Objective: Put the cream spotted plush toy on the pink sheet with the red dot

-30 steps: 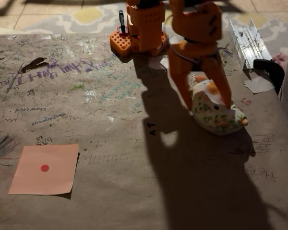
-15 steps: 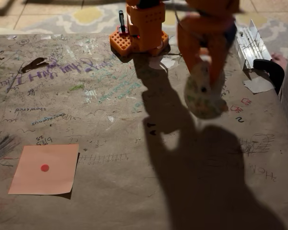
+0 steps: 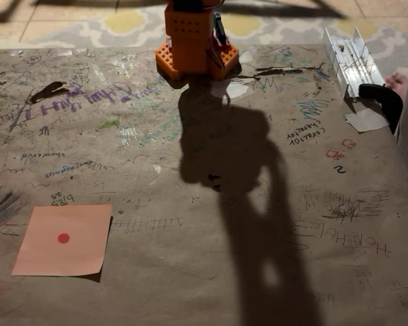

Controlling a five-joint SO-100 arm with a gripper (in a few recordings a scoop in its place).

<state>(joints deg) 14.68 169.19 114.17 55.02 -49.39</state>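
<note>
In the fixed view, the orange arm's base [image 3: 192, 44] stands at the far edge of the scribbled brown surface [image 3: 190, 170], a little left of the middle. The base column rises straight up and runs off the top of the picture, so the upper links, the wrist and the fingers lie outside the frame; how far apart the fingers are, and what they may hold, cannot be told. A long dark shadow [image 3: 248, 204] falls from the base toward the near edge, broad near the middle of the surface and narrowing toward the bottom right.

The pink sheet with the red dot [image 3: 63, 239] lies flat at the near left, well apart from the base and clear of the shadow, with nothing on it.

At the far right a clear plastic holder [image 3: 350, 61] sits on the surface. Just beside it is a black curved piece [image 3: 384, 98], with a white paper scrap [image 3: 366, 120] next to that.
</note>
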